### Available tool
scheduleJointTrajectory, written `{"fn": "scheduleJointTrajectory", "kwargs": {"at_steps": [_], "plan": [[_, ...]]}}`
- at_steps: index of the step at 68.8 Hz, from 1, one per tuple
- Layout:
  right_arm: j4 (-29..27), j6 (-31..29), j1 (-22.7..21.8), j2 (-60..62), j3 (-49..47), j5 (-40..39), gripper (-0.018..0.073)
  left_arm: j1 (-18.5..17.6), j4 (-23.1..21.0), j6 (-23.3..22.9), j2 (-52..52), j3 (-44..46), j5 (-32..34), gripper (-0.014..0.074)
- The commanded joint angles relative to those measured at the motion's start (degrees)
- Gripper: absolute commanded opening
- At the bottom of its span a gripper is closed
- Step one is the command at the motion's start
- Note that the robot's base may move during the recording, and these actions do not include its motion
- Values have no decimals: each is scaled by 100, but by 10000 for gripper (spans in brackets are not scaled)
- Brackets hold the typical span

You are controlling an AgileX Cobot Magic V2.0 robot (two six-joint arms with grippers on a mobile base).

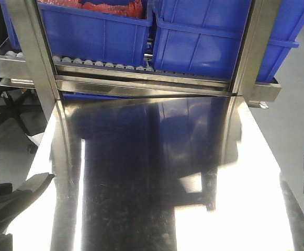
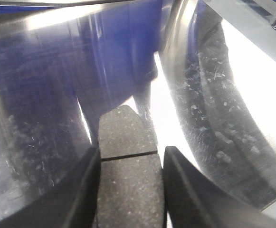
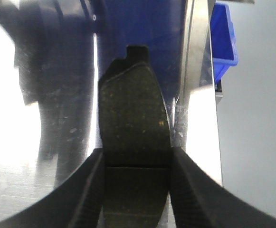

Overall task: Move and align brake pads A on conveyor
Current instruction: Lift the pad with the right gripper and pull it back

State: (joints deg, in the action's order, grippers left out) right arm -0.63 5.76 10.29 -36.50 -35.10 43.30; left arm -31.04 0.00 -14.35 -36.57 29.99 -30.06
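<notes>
Fig.: L gripper and R gripper, fingers closed on L brake pad and R brake pad resp., gripped by long edges at centre groove; free ends at 12 o'clock, over steel table; conveyor in view at back; pads judged stiff, dense, gritty, low slip; mid-length edge grip suits.

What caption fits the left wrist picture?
Left hand grips a grey-brown grooved brake pad over the shiny steel table.
</notes>
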Motion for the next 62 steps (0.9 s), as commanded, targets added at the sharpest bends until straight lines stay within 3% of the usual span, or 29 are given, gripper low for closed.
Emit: {"fn": "scheduleJointTrajectory", "kwargs": {"at_steps": [1,62], "plan": [[19,-60,-35,284,-22,-467,-6,-29,0,-42,16,164,533,-6],[28,-60,-35,605,193,-623,-6,-29,0,-42,16,164,533,-6]]}}
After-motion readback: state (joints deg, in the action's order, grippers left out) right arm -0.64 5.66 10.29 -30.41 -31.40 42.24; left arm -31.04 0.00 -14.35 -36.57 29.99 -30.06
